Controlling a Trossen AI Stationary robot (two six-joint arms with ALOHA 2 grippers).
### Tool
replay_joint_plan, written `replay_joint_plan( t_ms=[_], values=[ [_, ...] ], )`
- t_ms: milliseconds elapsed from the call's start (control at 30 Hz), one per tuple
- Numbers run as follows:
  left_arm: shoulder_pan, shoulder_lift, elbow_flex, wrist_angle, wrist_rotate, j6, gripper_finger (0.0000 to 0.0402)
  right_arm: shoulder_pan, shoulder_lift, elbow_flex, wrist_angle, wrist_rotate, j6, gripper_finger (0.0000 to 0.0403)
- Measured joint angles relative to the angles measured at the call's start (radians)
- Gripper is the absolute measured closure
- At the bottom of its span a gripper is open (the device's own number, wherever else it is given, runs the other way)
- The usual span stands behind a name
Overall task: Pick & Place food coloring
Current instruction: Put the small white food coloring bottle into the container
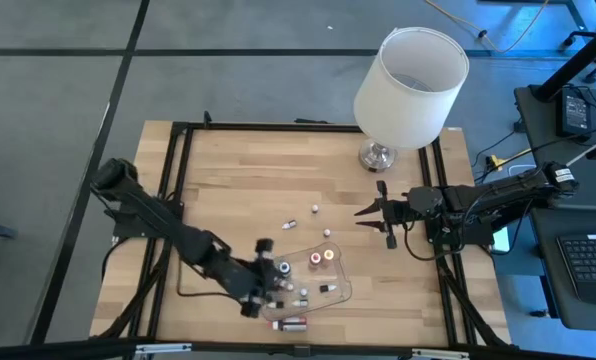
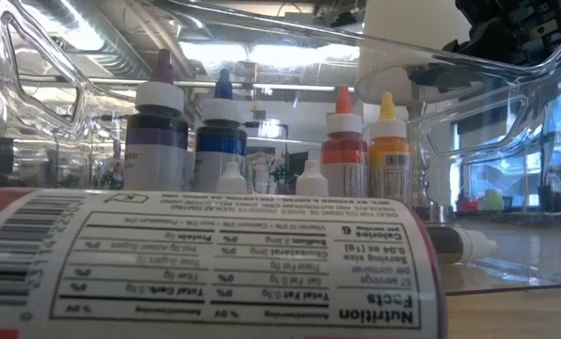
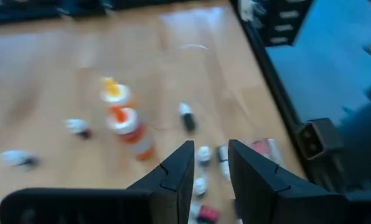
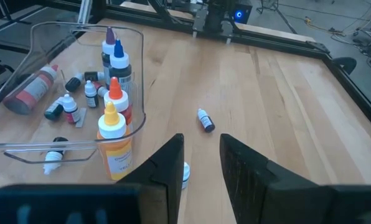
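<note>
I've got the left gripper (image 1: 268, 290) over the near-left end of the clear plastic tray (image 1: 344, 283), fingers (image 3: 176, 177) a narrow gap apart with nothing between them; the food coloring is split, four tall bottles (image 4: 114, 102) upright in the tray with most of the small ones, a few small ones loose on the wooden worktop (image 1: 238, 185), one dark tiny bottle (image 4: 205, 120) lying ahead of the right gripper (image 1: 381, 222), whose fingers are also slightly apart and empty. The low view is blocked at the lower left by a labelled canister (image 2: 205, 268) lying on its side; the white-shaded lamp (image 1: 410, 75) stands at the far edge.
</note>
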Motion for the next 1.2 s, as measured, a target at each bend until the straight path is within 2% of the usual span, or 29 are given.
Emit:
replay_joint_plan(
  t_ms=[133, 233, 333, 467, 633, 800, 1000, 1067, 1200],
  values=[
    [-0.049, -0.116, -0.128, 0.029, -0.175, -0.059, 0.0306, 0.0, 0.0, 0.0, 0.003, 0.0, 0.001, 0.0296],
    [-0.061, -0.19, -0.276, 0.149, -0.253, -0.125, 0.0304, 0.0, 0.0, 0.0, 0.015, 0.0, 0.0, 0.0296],
    [-0.054, -0.24, -0.455, 0.384, -0.225, -0.141, 0.0305, 0.0, 0.0, 0.0, 0.02, 0.0, 0.0, 0.0296],
    [-0.014, -0.279, -0.678, 0.714, -0.108, -0.135, 0.0308, 0.0, 0.0, 0.0, 0.026, 0.0, -0.001, 0.0296],
    [0.035, -0.341, -0.862, 0.956, -0.022, -0.105, 0.0305, 0.0, 0.0, 0.0, 0.031, 0.0, 0.001, 0.0296],
    [0.068, -0.436, -0.952, 1.002, -0.019, -0.014, 0.0304, 0.0, 0.0, 0.0, 0.047, -0.002, 0.065, 0.0296],
    [0.075, -0.511, -0.981, 0.98, -0.144, 0.12, 0.0308, 0.0, 0.0, 0.0, 0.05, 0.0, 0.189, 0.0296],
    [0.075, -0.513, -0.981, 0.98, -0.176, 0.138, 0.0307, 0.0, 0.0, 0.0, 0.059, 0.033, 0.218, 0.0296],
    [0.075, -0.512, -0.981, 0.979, -0.175, 0.126, 0.0304, 0.0, 0.0, 0.0, 0.077, 0.108, 0.28, 0.0277]
  ],
)
